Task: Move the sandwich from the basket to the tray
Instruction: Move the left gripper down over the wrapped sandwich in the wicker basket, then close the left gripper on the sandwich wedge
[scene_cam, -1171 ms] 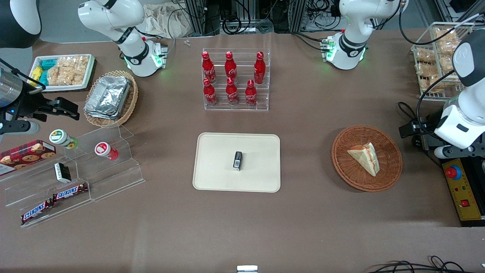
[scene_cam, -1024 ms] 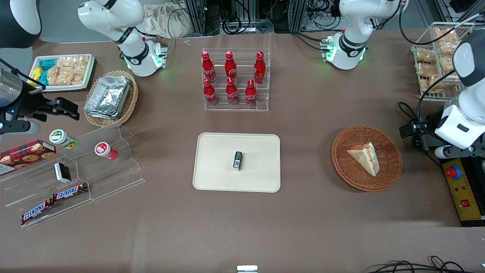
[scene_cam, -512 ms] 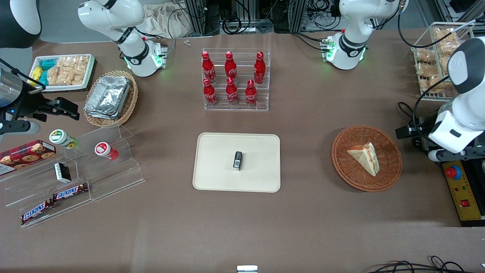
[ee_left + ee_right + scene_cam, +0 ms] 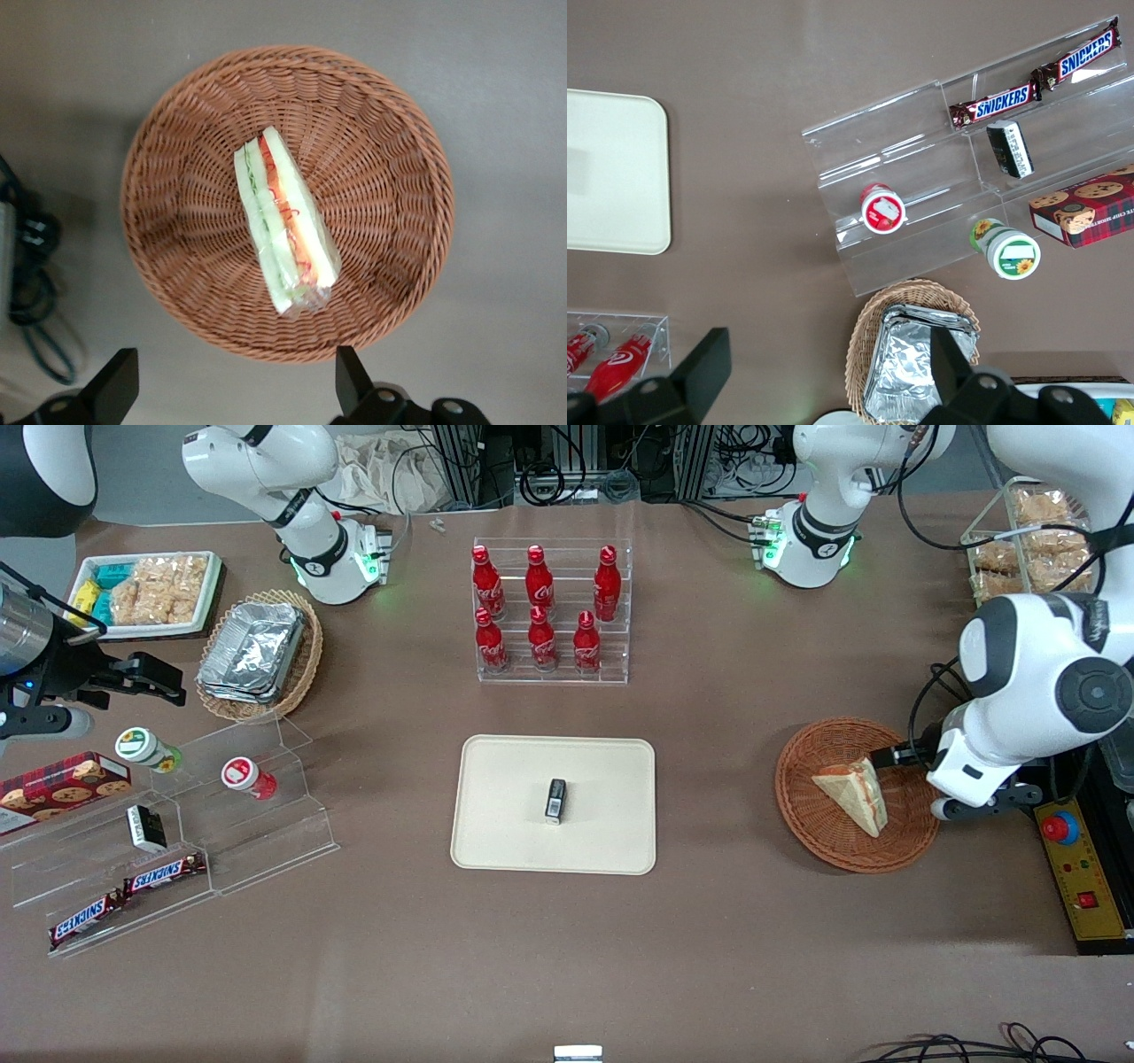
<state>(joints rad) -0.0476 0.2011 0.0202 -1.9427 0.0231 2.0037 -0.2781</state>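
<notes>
Swung in from the working arm's end of the bench: claw [image 4: 230, 390], fingers spread wide, holding nothing, hovering over round reddish-brown wicker basket [image 4: 815, 833]. Triangular white-bread sandwich [image 4: 852, 794] with red and green filling lay ungrasped in basket. Cream rectangular tray [image 4: 505, 779] well apart. Judged: approach done, descent under way.

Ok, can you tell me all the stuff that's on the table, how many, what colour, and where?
sandwich: 1, white with red and green filling, in the basket
basket: 1, reddish-brown wicker, toward the working arm's end
tray: 1, cream, mid-table
small box: 1, black, on the tray
cola bottles: 6, red, in a clear rack
foil containers: stacked, silver, in a tan basket
Snickers bars: 2, brown, on a clear stand
cookie box: 1, red, on the stand
gripper: 1, black, open, above the basket's rim
</notes>
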